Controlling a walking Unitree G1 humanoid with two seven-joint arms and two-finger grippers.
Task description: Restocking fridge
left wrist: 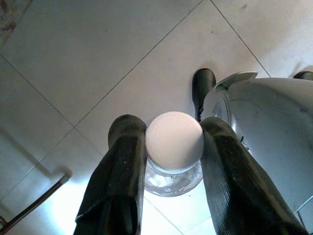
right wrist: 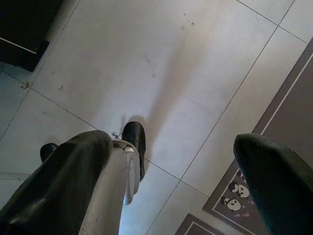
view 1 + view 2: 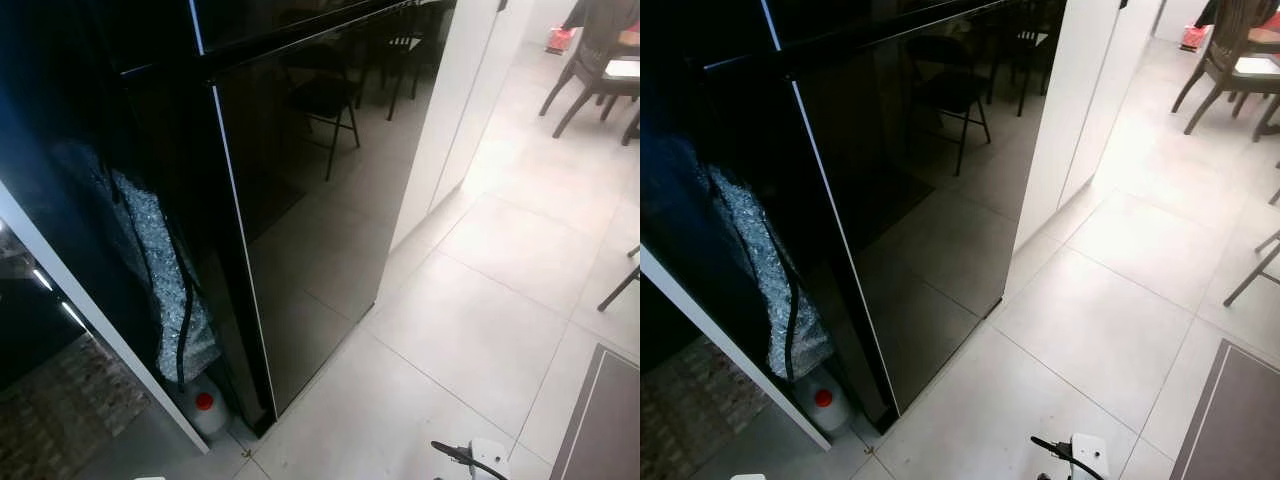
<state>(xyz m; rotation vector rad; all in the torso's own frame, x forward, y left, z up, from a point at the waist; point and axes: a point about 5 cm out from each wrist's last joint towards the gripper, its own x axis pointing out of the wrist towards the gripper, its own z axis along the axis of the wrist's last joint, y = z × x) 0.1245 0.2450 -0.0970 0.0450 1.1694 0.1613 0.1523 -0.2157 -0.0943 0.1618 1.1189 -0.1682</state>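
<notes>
The left end effector (image 1: 173, 147) grips a white-lidded glass jar (image 1: 174, 152) above the floor (image 1: 98, 58); the right end effector (image 2: 181, 176) hangs spread wide beside the closed black fridge (image 3: 320, 230).

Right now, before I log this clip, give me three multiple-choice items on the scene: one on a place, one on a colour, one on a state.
1. Where does the red-capped plastic jug stand?
A. on the floor beside the glossy black fridge
B. on a chair
C. on the mat

2. What colour is the lid of the clear glass jar?
A. red
B. white
C. black

3. How is the right gripper?
A. shut on a jar
B. shut on a cloth
C. open

1 A: it sits low in the gap at the fridge's left side.
2 B: the left wrist view shows a white lid between the left gripper fingers.
3 C: its fingers stand wide apart over bare tiles.
</notes>
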